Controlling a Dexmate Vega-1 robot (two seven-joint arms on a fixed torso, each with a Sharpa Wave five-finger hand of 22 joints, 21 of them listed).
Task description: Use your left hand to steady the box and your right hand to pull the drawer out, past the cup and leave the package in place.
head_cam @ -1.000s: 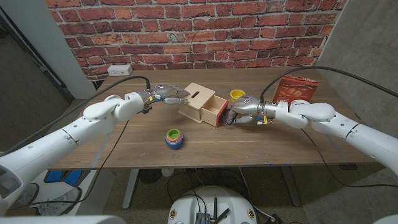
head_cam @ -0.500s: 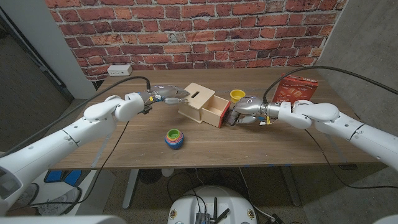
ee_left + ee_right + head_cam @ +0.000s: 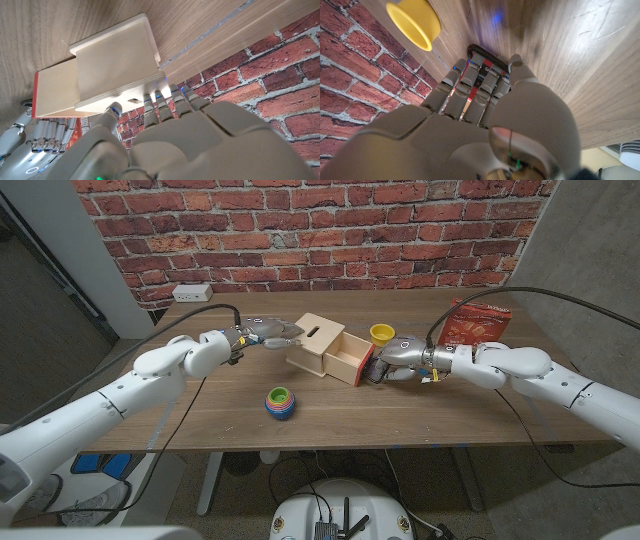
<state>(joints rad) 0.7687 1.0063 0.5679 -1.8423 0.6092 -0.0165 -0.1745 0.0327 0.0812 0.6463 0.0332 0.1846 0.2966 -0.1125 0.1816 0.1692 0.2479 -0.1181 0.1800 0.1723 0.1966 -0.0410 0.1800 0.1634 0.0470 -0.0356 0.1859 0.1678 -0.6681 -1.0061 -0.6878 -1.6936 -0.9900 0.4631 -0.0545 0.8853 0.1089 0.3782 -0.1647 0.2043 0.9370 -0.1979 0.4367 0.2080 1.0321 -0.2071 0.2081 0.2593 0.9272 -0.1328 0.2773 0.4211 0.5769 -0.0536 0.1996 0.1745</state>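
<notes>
We brace box mid-table with left hand, fingers together on its far end. Right hand fingers curl on drawer front, part-out beside cup; package well clear.

We see our left hand from behind, its fingertips pressed against the edge of the pale wooden box. The drawer stands pulled out from the box, red along its front edge. Our right hand shows at that red front. Beyond lie the wooden table and a brick wall.
</notes>
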